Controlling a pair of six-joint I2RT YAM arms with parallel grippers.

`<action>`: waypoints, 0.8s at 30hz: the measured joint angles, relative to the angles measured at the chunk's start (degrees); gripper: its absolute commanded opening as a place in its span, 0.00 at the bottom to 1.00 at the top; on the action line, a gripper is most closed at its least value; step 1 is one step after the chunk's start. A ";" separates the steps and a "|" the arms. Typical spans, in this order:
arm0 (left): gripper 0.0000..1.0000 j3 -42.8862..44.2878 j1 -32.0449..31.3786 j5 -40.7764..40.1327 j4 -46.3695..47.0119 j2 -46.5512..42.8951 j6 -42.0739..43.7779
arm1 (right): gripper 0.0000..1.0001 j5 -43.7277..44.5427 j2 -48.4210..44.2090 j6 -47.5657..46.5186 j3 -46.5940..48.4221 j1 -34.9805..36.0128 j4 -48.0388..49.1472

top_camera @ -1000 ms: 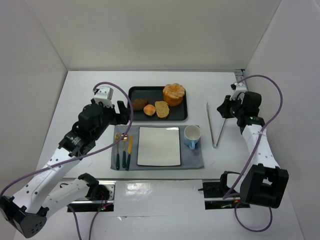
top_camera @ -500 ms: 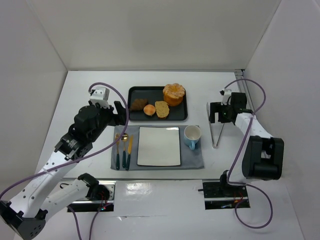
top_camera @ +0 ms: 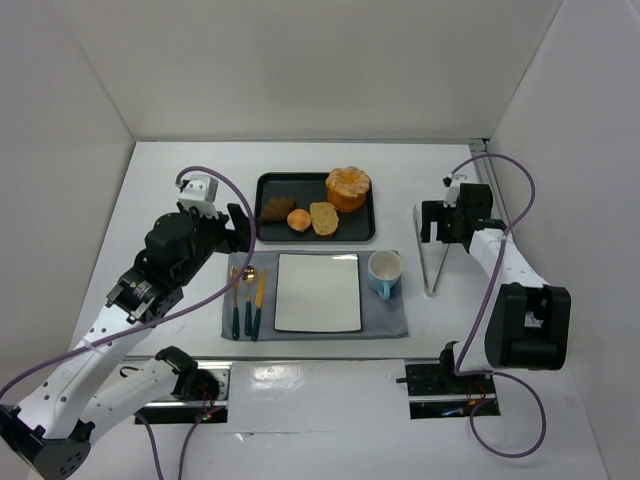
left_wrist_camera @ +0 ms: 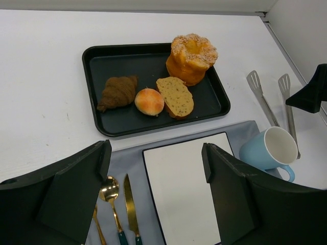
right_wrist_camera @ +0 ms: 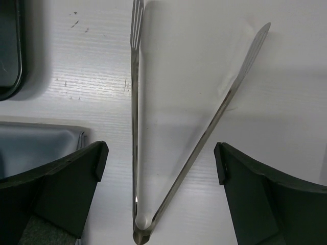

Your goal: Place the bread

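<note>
The bread [top_camera: 348, 187] sits on the black tray [top_camera: 300, 190] (far right corner).

The bread [left_wrist_camera: 191, 58] stands in the far right corner of the tray [left_wrist_camera: 89, 66], so the rim hems it in behind and on the right. Nothing stands over it. A bread slice [left_wrist_camera: 175, 97] lies close against its near left side, with a bun [left_wrist_camera: 149, 101] and a croissant [left_wrist_camera: 117, 92] further left. Bare bench [top_camera: 180, 165] runs behind the tray and between the tray and the tongs [right_wrist_camera: 135, 127]. The plate [top_camera: 318, 292] has a free top, flanked by a cup [top_camera: 384, 270] on the right and cutlery [top_camera: 246, 295] on the left. The right gripper [right_wrist_camera: 161, 153] hangs over the tongs, jaws spread wide on either side of them. The left gripper [left_wrist_camera: 155, 153] sits off the tray's near left side, jaws apart.
</note>
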 measured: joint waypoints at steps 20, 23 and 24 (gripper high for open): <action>0.90 0.00 0.00 0.42 0.02 0.46 0.00 | 1.00 1.60 -3.43 3.96 -3.34 0.28 0.83; 0.90 0.00 0.00 0.42 0.02 0.46 0.00 | 1.00 2.05 -1.97 5.22 -3.34 0.26 0.81; 0.90 0.00 0.00 0.46 0.02 0.46 0.02 | 1.00 2.32 -1.51 5.51 -3.34 0.26 0.81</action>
